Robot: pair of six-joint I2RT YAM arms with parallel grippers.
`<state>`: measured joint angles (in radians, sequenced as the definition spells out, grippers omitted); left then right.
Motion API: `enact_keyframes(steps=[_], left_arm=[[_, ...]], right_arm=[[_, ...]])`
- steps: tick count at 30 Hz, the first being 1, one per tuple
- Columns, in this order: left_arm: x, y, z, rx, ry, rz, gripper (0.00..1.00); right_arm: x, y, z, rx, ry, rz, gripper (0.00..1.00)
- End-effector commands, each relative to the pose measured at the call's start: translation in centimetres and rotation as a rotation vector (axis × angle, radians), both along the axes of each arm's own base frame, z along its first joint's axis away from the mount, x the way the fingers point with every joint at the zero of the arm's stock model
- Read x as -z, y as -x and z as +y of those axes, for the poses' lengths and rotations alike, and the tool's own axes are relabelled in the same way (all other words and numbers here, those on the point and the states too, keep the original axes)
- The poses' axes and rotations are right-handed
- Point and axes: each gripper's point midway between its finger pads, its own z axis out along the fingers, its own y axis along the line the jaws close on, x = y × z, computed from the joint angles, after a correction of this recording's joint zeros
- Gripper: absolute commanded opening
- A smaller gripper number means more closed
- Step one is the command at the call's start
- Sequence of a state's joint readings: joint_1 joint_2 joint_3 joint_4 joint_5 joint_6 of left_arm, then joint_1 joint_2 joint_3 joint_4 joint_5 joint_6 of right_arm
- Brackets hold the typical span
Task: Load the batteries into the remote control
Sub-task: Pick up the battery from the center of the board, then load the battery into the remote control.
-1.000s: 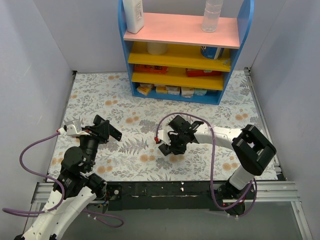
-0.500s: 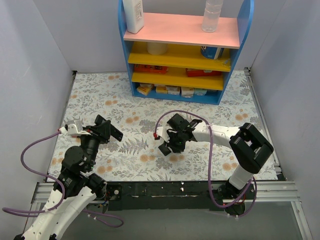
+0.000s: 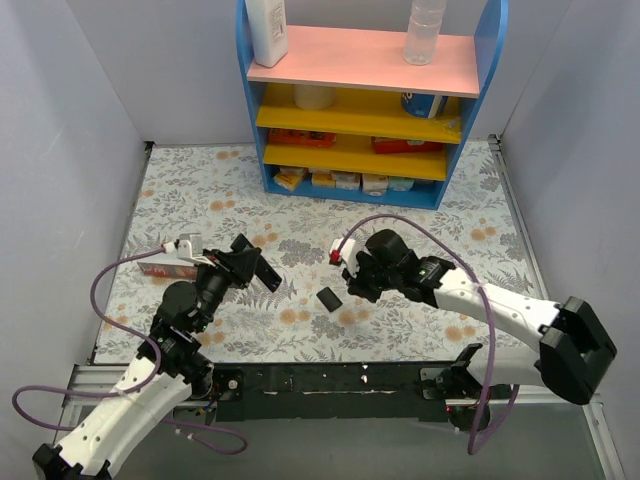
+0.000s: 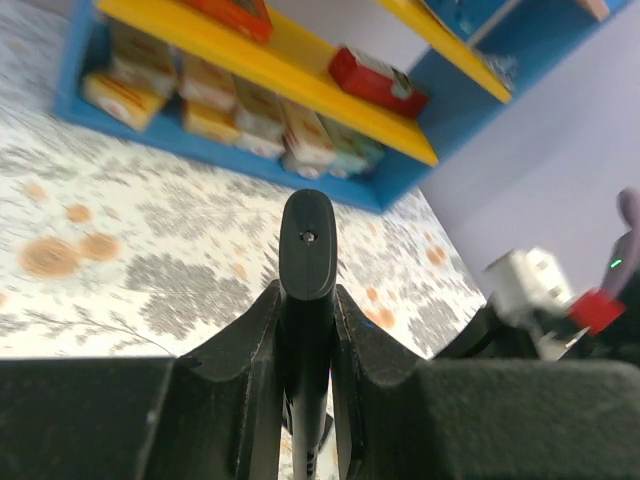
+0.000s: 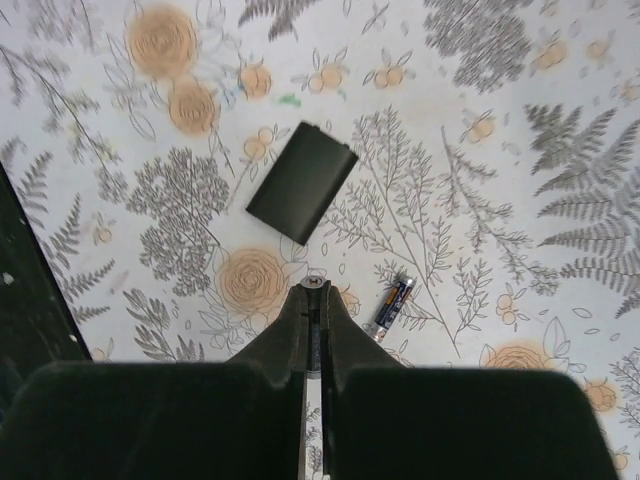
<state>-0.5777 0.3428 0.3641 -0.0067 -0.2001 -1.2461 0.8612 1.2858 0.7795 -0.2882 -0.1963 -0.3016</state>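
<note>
Both aloft, left gripper [image 4: 307, 292] level, clamping remote control [image 4: 308, 235], right gripper [image 5: 314, 293] downward, pinched shut.

You're in a robot lab cell, not a home: plain grey partition walls [image 3: 60, 150] box in a table with a floral cloth [image 3: 250, 200], a blue shelf unit [image 3: 490, 60] holds bottles [image 3: 267, 30] and small boxes [image 3: 345, 180], and an aluminium rail [image 3: 560, 385] runs along the near edge.

We see the right gripper [image 5: 314, 296] pull back up, off the flat black piece [image 3: 327, 297], which now lies uncovered. Its jaws go from part-open to closed. The right elbow swings low and right. The left gripper [image 4: 306, 302], clamping the remote control [image 4: 307, 240], moves right toward centre.
</note>
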Motion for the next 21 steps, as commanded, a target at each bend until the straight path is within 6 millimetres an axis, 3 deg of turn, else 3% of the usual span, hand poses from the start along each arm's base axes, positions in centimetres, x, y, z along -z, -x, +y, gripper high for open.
enact_keyframes(steps=[1, 2, 3, 8, 9, 10, 12, 14, 21], left_arm=[[-0.7, 1.6, -4.5, 0.257, 0.127, -0.083, 0.00], [0.3, 1.5, -5.2, 0.286, 0.128, -0.065, 0.00], [0.3, 1.6, -5.6, 0.313, 0.159, -0.091, 0.00], [1.6, 2.4, -7.8, 0.441, 0.236, -0.074, 0.00], [1.0, 2.4, -7.9, 0.453, 0.266, -0.094, 0.00], [1.9, 2.1, -8.2, 0.456, 0.283, -0.050, 0.00], [1.3, 2.4, -8.6, 0.483, 0.317, -0.065, 0.00], [2.3, 2.4, -9.0, 0.493, 0.340, -0.021, 0.00], [2.2, 2.9, -9.5, 0.522, 0.416, 0.007, 0.00]], right_arm=[[-6.1, -0.8, 2.4, 0.102, -0.286, -0.085, 0.01], [-6.5, -0.6, 2.5, 0.120, -0.321, -0.085, 0.01], [-9.2, -1.0, 3.1, 0.128, -0.426, -0.136, 0.01], [-14.3, 0.7, 4.5, 0.144, -0.680, -0.153, 0.01], [-14.6, 0.8, 4.3, 0.164, -0.705, -0.172, 0.01], [-16.2, 1.4, 5.0, 0.141, -0.777, -0.196, 0.01], [-16.9, 1.8, 5.4, 0.154, -0.838, -0.188, 0.01], [-17.7, 2.8, 6.0, 0.131, -0.910, -0.190, 0.01], [-17.4, 3.7, 7.6, 0.172, -0.973, -0.212, 0.01]])
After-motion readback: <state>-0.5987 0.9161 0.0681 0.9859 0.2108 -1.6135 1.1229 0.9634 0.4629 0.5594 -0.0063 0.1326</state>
